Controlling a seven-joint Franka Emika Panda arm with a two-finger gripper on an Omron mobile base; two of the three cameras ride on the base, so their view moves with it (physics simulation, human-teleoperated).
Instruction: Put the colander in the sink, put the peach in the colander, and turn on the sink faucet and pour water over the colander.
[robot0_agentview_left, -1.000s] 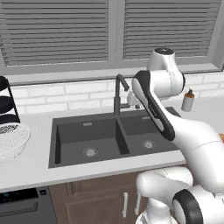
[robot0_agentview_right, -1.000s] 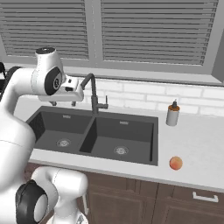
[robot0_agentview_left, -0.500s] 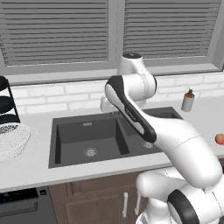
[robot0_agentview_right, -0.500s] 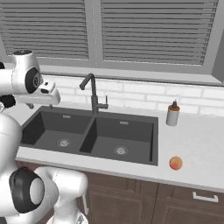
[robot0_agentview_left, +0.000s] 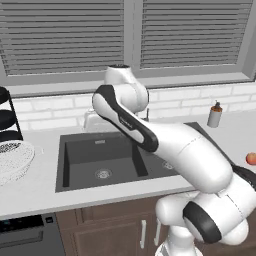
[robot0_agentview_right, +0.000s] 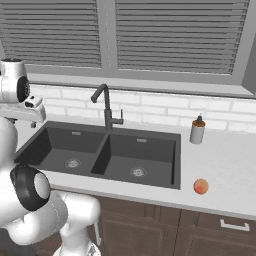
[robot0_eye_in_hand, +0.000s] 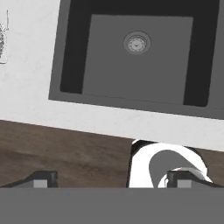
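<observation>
At nine o'clock in my left base view the colander (robot0_agentview_left: 12, 157) sits on the counter (robot0_agentview_left: 35, 187), below the black rack (robot0_agentview_left: 7, 117) and well apart from the sink (robot0_agentview_left: 100, 160). Toward the middle, both basins lie bare, each with its silver drain (robot0_agentview_right: 72, 163). In the right base view the faucet (robot0_agentview_right: 106, 107) stands at twelve o'clock behind the divider. My claw (robot0_eye_in_hand: 111, 178) hangs above the left basin, its two tips spread wide with nothing between them. At two o'clock the soap bottle (robot0_agentview_right: 198, 130) stands near the wall. At four o'clock the peach (robot0_agentview_right: 201, 186) rests on the counter, right of the sink.
</observation>
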